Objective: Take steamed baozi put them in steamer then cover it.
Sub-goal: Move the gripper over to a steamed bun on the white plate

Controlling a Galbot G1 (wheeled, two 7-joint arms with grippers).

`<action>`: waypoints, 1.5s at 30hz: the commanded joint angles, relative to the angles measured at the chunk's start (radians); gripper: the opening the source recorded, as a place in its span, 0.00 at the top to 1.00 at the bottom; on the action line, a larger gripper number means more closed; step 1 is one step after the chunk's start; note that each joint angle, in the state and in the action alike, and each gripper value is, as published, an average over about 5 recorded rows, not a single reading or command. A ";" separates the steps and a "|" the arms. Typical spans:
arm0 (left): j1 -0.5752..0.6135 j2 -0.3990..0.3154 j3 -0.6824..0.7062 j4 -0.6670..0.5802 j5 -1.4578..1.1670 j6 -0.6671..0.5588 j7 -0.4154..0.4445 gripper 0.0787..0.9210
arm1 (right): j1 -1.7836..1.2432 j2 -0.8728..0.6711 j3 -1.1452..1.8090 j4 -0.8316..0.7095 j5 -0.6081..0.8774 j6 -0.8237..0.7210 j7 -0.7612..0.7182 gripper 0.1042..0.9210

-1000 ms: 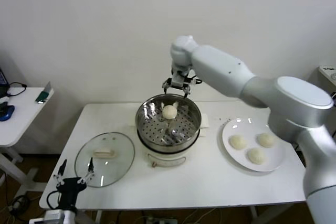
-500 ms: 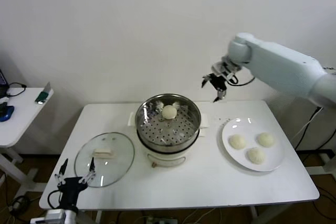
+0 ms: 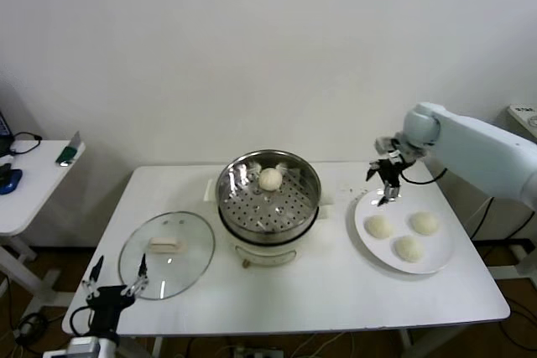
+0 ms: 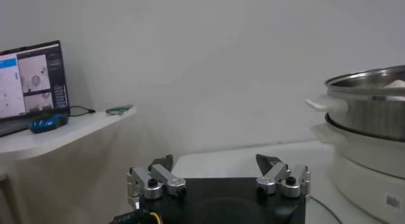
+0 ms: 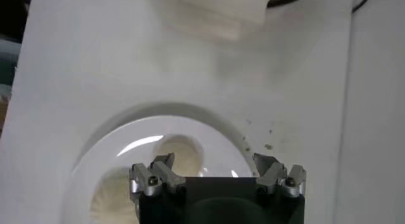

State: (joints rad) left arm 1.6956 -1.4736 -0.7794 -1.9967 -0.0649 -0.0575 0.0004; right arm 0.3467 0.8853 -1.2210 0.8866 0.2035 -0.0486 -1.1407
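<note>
Inside steamer (image 3: 252, 207), one baozi (image 3: 270, 179); plate (image 3: 440, 253), three.

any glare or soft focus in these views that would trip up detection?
Head view: ceiling light glints on the steamer rim, the glass cover and the plate. Right wrist view: a bright streak on the plate, baozi soft and low in contrast. Left wrist view: evenly lit, laptop screen blurred.
</note>
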 commanded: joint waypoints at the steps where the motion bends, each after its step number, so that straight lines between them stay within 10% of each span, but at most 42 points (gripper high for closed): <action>1: 0.001 -0.001 -0.003 0.008 0.005 0.002 0.002 0.12 | -0.150 -0.009 0.093 -0.071 -0.087 -0.017 0.003 0.12; 45: 0.015 -0.012 -0.002 0.025 0.024 -0.012 -0.001 0.12 | -0.231 0.107 0.227 -0.260 -0.181 0.072 -0.013 0.23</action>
State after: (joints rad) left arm 1.7082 -1.4840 -0.7805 -1.9709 -0.0382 -0.0682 -0.0001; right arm 0.1162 0.9875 -1.0026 0.6350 0.0266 0.0177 -1.1469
